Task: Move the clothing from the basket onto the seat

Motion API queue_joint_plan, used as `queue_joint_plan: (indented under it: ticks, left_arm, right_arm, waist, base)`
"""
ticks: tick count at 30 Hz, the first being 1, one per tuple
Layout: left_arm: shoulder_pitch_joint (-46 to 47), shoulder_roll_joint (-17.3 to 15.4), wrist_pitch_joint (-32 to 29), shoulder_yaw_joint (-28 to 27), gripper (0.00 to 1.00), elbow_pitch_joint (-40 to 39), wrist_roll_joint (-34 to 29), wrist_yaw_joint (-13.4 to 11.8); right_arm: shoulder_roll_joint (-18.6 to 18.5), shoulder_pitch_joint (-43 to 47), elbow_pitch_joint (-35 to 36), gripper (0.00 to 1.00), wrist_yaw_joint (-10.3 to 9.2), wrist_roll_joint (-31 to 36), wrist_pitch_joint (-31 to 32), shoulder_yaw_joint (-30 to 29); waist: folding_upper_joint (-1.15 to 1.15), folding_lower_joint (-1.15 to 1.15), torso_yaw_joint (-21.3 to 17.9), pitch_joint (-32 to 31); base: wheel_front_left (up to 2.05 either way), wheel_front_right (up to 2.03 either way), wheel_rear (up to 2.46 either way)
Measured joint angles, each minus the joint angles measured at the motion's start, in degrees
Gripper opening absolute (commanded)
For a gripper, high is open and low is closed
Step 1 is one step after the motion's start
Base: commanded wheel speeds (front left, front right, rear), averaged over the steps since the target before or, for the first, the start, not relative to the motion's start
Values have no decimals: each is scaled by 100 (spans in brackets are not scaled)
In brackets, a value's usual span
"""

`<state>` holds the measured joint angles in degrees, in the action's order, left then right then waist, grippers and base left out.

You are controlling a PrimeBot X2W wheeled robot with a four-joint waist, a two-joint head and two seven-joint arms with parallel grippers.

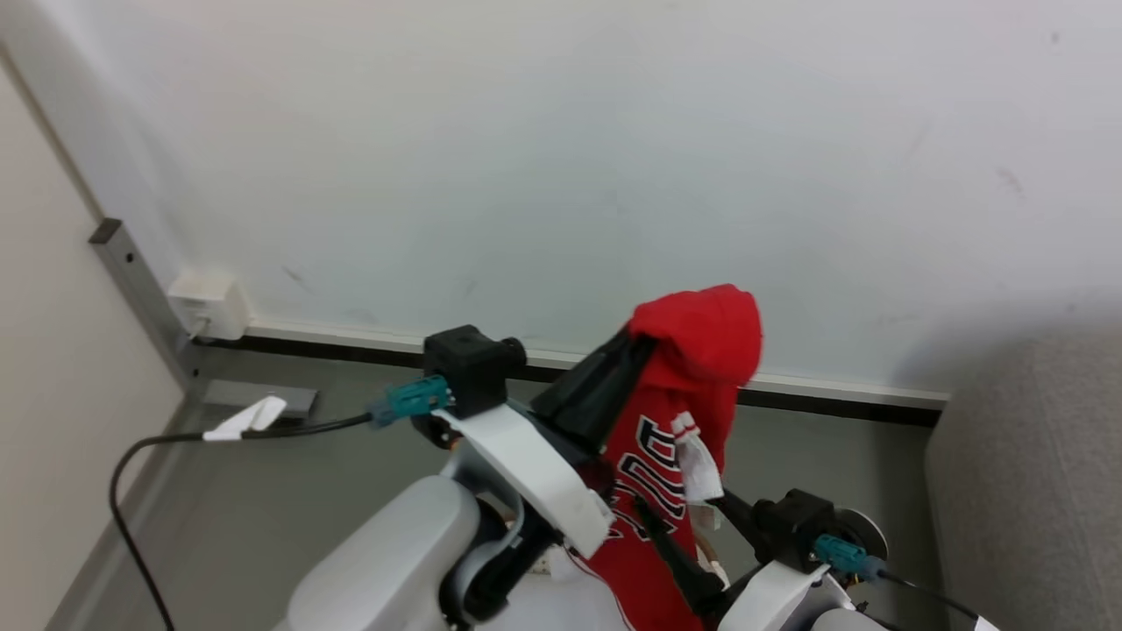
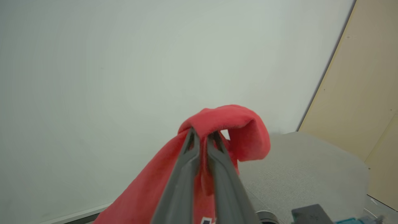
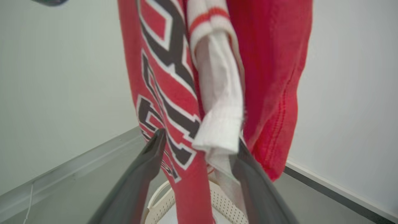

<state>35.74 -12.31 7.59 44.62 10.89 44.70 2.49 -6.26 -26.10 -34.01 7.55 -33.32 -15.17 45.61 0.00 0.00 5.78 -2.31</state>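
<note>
Item: soft red fabric jersey, white trim, black white-outlined lettering. It hangs in the air from my left tool, whose fingers are pressed together on a fold of it. My right tool — fingers spread, one either side of the hanging cloth. White perforated plastic basket — below the jersey. Light grey upholstered sofa: to my right, apart from it.

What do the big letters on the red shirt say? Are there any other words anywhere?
jersey: big black letters with white edges, but folds hide parts of them; no whole word can be read.
white tag on the cable: no writing can be made out.
</note>
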Motion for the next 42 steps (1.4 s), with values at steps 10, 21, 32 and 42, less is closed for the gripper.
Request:
queue_joint_plan:
  ticks: [10, 21, 32, 42]
  left_arm:
    - [14, 182, -146, 245, 0, -254, 0, 13]
    - [-12, 7, -81, 118, 0, -208, 0, -105]
    - [-467, -327, 51, 52, 0, -119, 35, -249]
    - [-777, -413, 62, 261, 100, -160, 9, -307]
  right_arm:
    - [279, -351, -1029, 0, 0, -134, 0, -41]
    - [316, -272, -648, 0, 0, -125, 3, -410]
    - [-4, 321, 501, 0, 0, 290, 3, -1751]
    - [-174, 675, 1418, 0, 0, 310, 3, -2548]
  waist:
    - [0, 0, 550, -13]
    - [0, 0, 569, 12]
    - [0, 0, 211, 18]
    - [0, 0, -238, 31]
  base:
    - [0, 0, 0]
    - [0, 0, 0]
    - [0, 0, 0]
    - [0, 0, 0]
